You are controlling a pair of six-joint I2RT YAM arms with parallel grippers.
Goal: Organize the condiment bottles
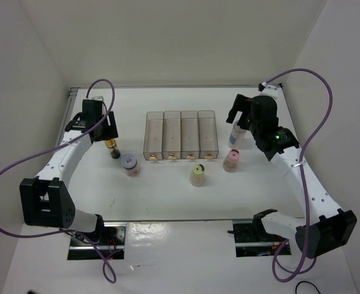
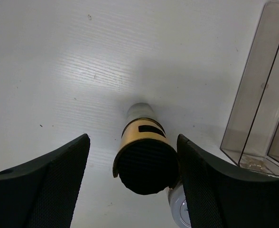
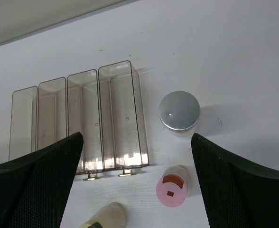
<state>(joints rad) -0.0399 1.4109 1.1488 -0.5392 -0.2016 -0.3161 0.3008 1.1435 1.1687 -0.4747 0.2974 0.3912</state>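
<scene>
Amber bottle (image 2: 144, 142): slim and black-capped, on the table (image 2: 59, 57) left of the rack (image 2: 265, 85), near the white-lidded jar (image 1: 130, 163).
Left gripper (image 2: 133, 137): pointed down over the amber bottle, fingers spread either side of its cap. One finger is clear of the cap and the other is at its edge.
Right gripper (image 3: 137, 137): held to the right of the rack, fingers wide apart, holding nothing.
Other jars: the grey-lidded jar (image 3: 179, 110) is just beside the rack's right wall. The pink jar (image 3: 172, 187) and cream jar (image 1: 197, 174) are near the rack's front.
Edges: white walls (image 1: 21, 92) line the table's left, back and right sides.
</scene>
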